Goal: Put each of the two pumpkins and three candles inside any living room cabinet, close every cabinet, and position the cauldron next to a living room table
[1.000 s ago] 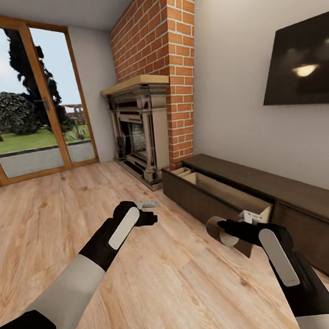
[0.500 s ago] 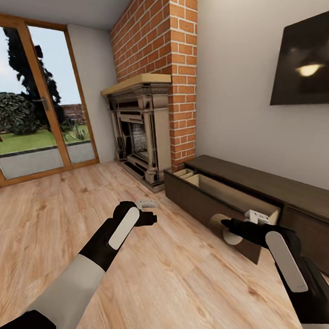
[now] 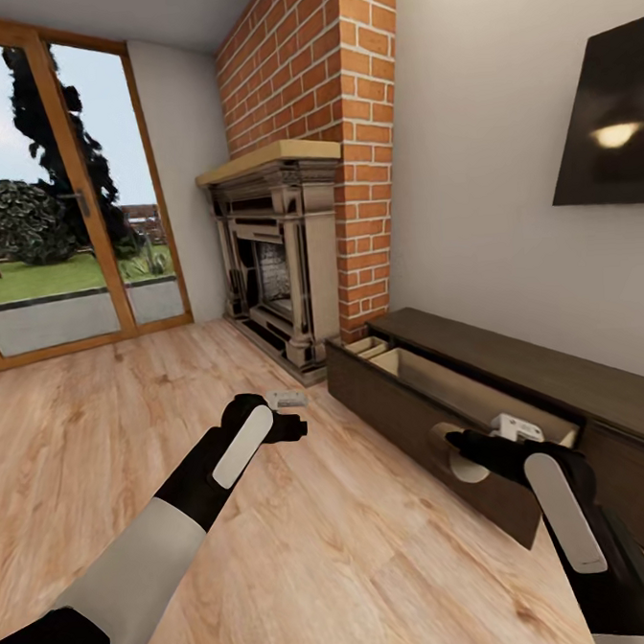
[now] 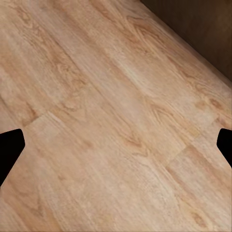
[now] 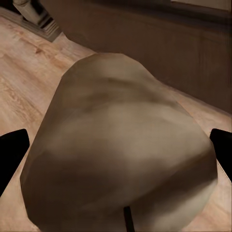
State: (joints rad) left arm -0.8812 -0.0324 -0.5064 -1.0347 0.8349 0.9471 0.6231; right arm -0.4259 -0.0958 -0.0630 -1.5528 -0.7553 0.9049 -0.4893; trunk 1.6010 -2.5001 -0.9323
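A tan candle [image 3: 464,468] is held in my right gripper [image 3: 461,450], which is shut on it just in front of the pulled-out drawer front of the dark brown cabinet [image 3: 517,366]. In the right wrist view the candle [image 5: 121,150] sits large between the two black fingertips, with the cabinet [image 5: 159,43] behind it. The drawer's pale inside [image 3: 451,382] shows no object. My left gripper [image 3: 291,427] hangs open over bare wooden floor, well left of the cabinet. Its fingertips [image 4: 9,150] stand far apart with nothing between them.
A stone fireplace [image 3: 279,258] with a brick chimney stands past the cabinet's far end. No object lies on the floor near it. A dark TV [image 3: 610,119] hangs above the cabinet. Glass doors [image 3: 55,206] fill the left wall.
The view has shifted, with the cabinet now closer. My right gripper with the candle has come nearer the open drawer's front. The left arm holds the same pose.
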